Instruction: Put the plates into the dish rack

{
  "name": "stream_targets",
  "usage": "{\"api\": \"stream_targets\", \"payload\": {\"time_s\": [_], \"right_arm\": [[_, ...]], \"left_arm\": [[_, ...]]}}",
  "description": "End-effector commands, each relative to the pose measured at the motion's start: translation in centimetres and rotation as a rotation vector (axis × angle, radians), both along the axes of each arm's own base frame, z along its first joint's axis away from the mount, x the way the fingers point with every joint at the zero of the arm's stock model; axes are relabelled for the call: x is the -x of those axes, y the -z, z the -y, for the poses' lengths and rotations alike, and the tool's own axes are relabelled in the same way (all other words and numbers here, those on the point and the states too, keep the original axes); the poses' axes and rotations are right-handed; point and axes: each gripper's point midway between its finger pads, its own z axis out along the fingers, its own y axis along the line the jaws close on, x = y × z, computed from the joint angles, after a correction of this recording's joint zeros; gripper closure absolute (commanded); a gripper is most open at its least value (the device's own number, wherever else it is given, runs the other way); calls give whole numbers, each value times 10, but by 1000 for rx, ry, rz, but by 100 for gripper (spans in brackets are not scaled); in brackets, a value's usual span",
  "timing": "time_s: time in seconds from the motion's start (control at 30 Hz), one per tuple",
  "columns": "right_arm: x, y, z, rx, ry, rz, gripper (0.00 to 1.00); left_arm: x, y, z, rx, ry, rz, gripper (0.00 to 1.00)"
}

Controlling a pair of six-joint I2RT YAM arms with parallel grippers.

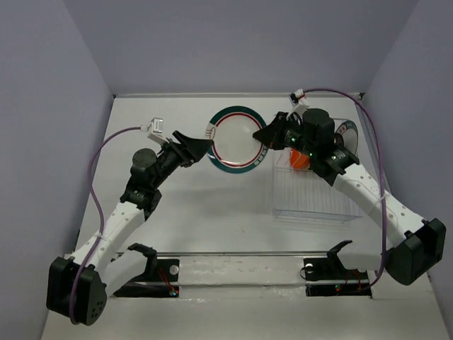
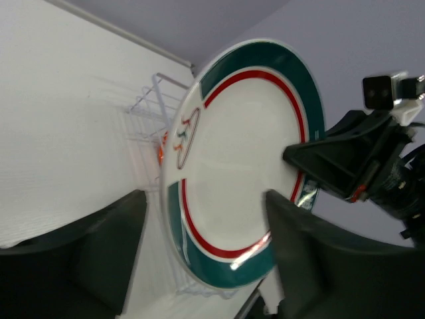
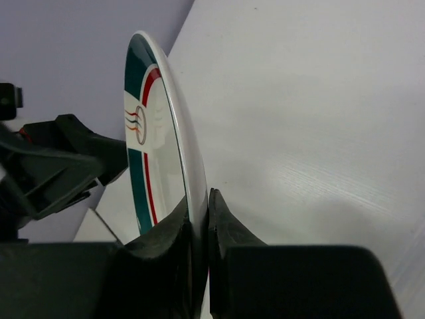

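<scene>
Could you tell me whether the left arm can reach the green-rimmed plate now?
Probably yes: the open left gripper sits at the plate rim; the right gripper clamps only the opposite edge.

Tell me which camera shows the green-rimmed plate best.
The left wrist view: the plate fills it, its face and logo clear. The top view shows it small; the right wrist view sees it edgewise, pinched in the right gripper.

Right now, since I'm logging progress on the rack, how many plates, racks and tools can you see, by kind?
Plates: 3 (green-red rimmed plate pinched by the right tool; orange plate in the rack; teal-rimmed plate, partly hidden by the right arm)
Dish rack: 1
Tools: 2 (the other is the left tool)
Total: 6
</scene>
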Motion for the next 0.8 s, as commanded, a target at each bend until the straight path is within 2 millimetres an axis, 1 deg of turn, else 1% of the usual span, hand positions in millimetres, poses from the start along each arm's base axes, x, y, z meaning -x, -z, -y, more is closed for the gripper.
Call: {"api": "stream_targets", "payload": {"time_s": [0.0,0.03,0.07,0.1,0.13,0.17,0.2,0.23,0.27,0.3,0.37,0.4,0.47,0.63,0.7,0.77], "right_arm": [[-33,-4,73,207,368,80,93],[-38,-6,91,281,430,100,93],[-42,2,121,397,554,93,93],[-43,2,134,451,611,95,93],[-44,5,149,512,673,88,93],[-44,11,168,587,735,67,93],[-42,10,189,670,828,69,93],[-42,12,202,707,870,59,93],[-41,15,211,743,897,46,93],[-40,14,223,773,933,44,93],[-40,14,232,805,959,41,93],[-40,13,239,834,981,37,93],[-40,13,252,884,1019,25,93],[-44,5,254,917,1030,37,93],[-48,8,253,919,1008,32,93],[-51,16,248,914,983,21,93]], "left_arm": [[17,-64,5,-58,56,186,1],[18,-61,3,-101,51,164,1],[19,-51,-4,-176,25,152,1],[21,-53,-7,-206,16,162,1],[22,-51,-11,-234,2,165,1],[25,-50,-15,-260,-7,168,1],[29,-43,-20,-314,-11,165,1],[31,-42,-22,-342,-12,170,1],[34,-43,-26,-367,-21,181,1],[36,-33,-29,-401,-20,156,1],[33,-28,-37,-463,-50,170,1],[34,-19,-40,-498,-53,154,1],[32,-7,-46,-523,-74,123,1],[36,-11,-46,-528,-70,139,1],[37,-13,-49,-524,-84,147,1],[38,-14,-50,-521,-89,153,1]]}}
